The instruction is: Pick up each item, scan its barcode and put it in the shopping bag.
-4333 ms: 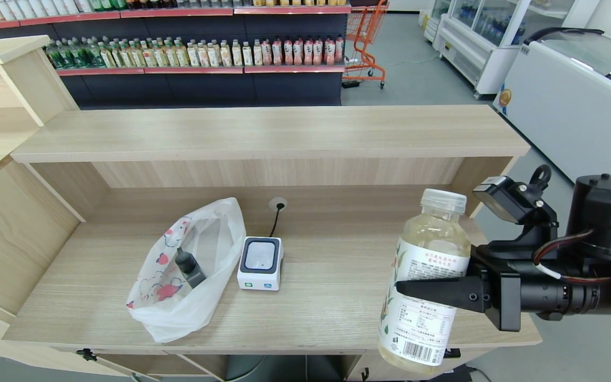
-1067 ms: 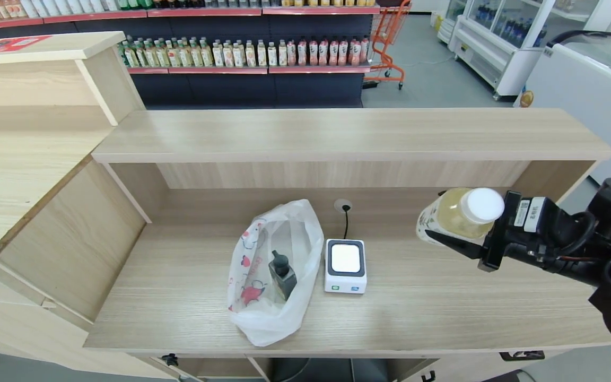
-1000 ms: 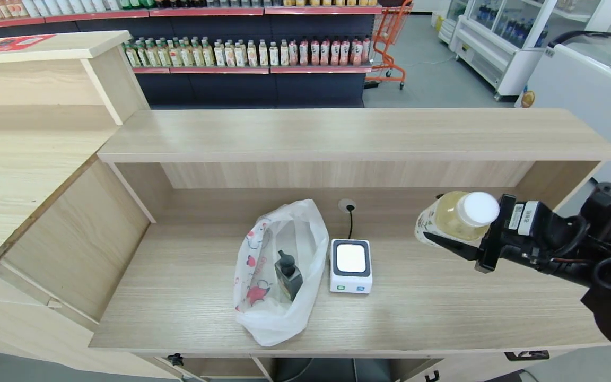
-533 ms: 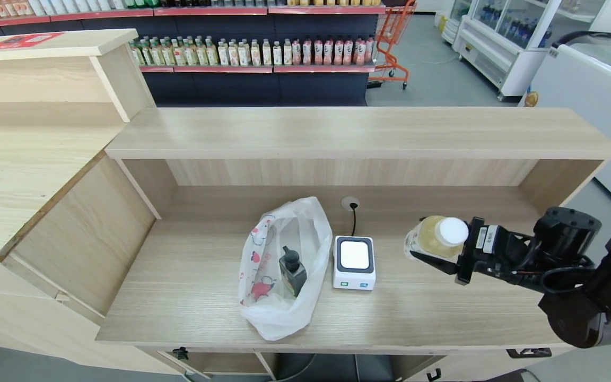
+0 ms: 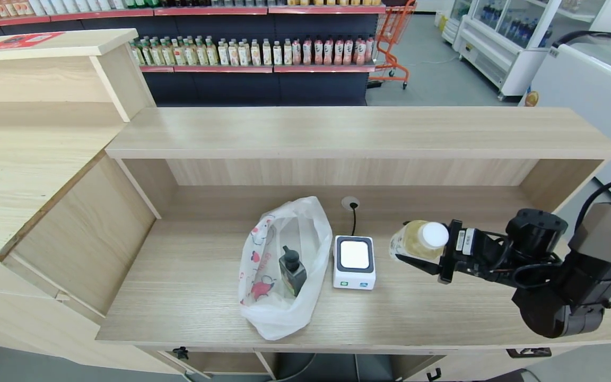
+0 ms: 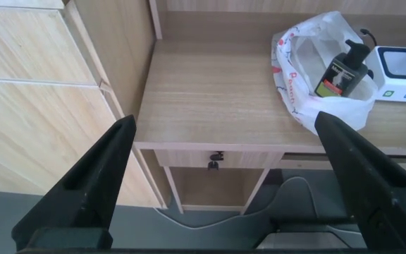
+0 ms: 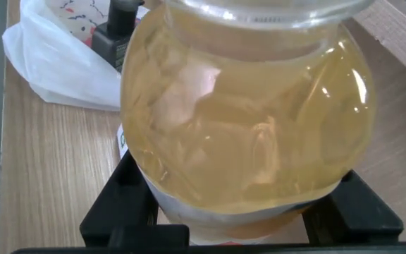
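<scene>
Yellow drink bottle (image 5: pixel 414 241) sits clamped in your right gripper (image 5: pixel 402 249), tilted, just right of the scanner (image 5: pixel 355 261); the bag (image 5: pixel 263 313) lies left of it. Your left gripper (image 6: pixel 225 123) gapes wide and empty.

surface: pale wood-grain checkout counter (image 5: pixel 189 286) sunk between two side panels, with a round cable port (image 5: pixel 349 202) at its back edge
ledge: raised wooden top (image 5: pixel 358 132) running across behind it, above a matching back panel (image 5: pixel 348 172)
left side: taller stepped wooden unit (image 5: pixel 29 159) adjoining the surface
underneath: small black latch (image 6: pixel 216 159) on the front
shelving: dark store shelves (image 5: pixel 263 85) with red edge strips, carrying rows of drinks bottles (image 5: pixel 252 52)
aisle: grey floor (image 5: pixel 433 79), orange shopping trolley (image 5: pixel 390 48) beside the shelves
right side: glass-door chillers (image 5: pixel 496 32), white chest freezer (image 5: pixel 586 101)
light: even, bright, indoor
</scene>
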Controlling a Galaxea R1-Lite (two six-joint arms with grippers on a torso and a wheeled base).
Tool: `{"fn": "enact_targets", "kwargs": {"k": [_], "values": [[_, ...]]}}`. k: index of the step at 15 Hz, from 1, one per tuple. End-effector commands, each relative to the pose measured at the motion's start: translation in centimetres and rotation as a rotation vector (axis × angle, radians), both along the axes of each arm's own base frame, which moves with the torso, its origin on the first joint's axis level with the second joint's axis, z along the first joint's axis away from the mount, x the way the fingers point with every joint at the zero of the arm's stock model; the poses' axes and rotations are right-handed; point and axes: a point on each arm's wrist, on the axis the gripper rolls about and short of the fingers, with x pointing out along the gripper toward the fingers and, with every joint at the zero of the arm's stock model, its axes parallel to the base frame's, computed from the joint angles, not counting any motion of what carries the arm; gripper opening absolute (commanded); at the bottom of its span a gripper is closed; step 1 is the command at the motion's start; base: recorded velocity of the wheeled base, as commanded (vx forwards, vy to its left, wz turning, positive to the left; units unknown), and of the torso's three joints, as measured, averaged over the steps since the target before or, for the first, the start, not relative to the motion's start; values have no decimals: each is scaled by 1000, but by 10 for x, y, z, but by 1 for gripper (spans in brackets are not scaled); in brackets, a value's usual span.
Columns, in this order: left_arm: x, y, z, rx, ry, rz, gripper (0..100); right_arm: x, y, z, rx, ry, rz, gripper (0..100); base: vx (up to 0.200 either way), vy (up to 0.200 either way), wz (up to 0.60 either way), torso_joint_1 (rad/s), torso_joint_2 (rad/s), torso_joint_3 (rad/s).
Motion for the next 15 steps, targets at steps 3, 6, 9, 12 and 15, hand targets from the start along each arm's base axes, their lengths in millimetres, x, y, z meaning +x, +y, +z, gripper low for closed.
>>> {"fn": "enact_targets", "kwargs": {"k": [3, 6, 9, 12, 15], "values": [[0, 0, 0, 0, -1, 0, 100, 23, 19, -15, 1, -24, 73, 0, 0, 0, 0, 0, 0, 0], [0, 0, 0, 0, -1, 0, 100, 30, 26, -25, 0, -35, 116, 0, 0, 0, 0, 0, 0, 0], [0, 0, 0, 0, -1, 0, 100, 42, 30, -28, 1, -67, 183, 0, 0, 0, 0, 0, 0, 0], [0, 0, 0, 0, -1, 0, 100, 53, 37, -31, 2, -99, 228, 0, 0, 0, 0, 0, 0, 0], [0, 0, 0, 1, -1, 0, 100, 62, 43, -40, 0, -112, 280, 0, 0, 0, 0, 0, 0, 0]]}}
